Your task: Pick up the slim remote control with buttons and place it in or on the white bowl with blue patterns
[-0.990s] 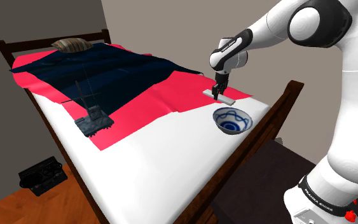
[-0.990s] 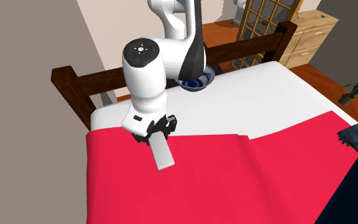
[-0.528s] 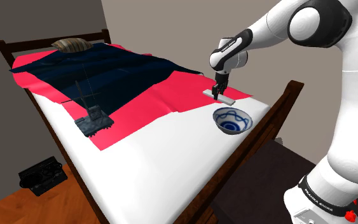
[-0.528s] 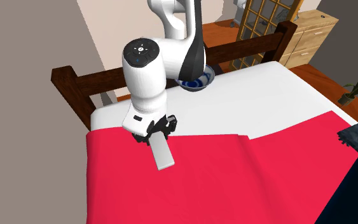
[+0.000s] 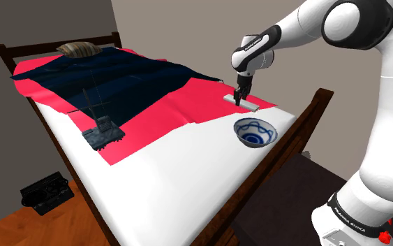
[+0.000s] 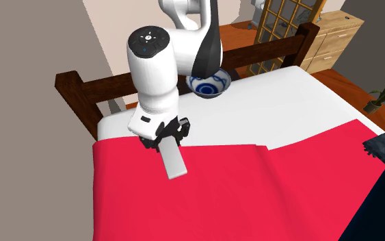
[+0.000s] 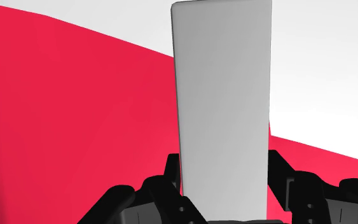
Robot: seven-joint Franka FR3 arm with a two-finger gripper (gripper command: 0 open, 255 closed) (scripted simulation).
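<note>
The remote is a plain pale grey slab, held a little above the red cover near the bed's edge. My black gripper is shut on it from above. In the second exterior view the gripper clasps one end of the remote, which juts out over the red cover. In the wrist view the remote stands between the two fingers, which press on its sides. The white bowl with blue patterns sits on the white sheet, just beside the gripper toward the stand; the bowl shows behind the arm.
A dark grey object with thin rods lies on the red cover at the shoulder view's left. A dark blue blanket and a pillow lie farther back. Dark wooden bed rails border the mattress. A black box sits on the floor.
The gripper has risen a little with the remote in it, lifting it off the cover. The bowl now shows more fully behind the arm in the second exterior view.
</note>
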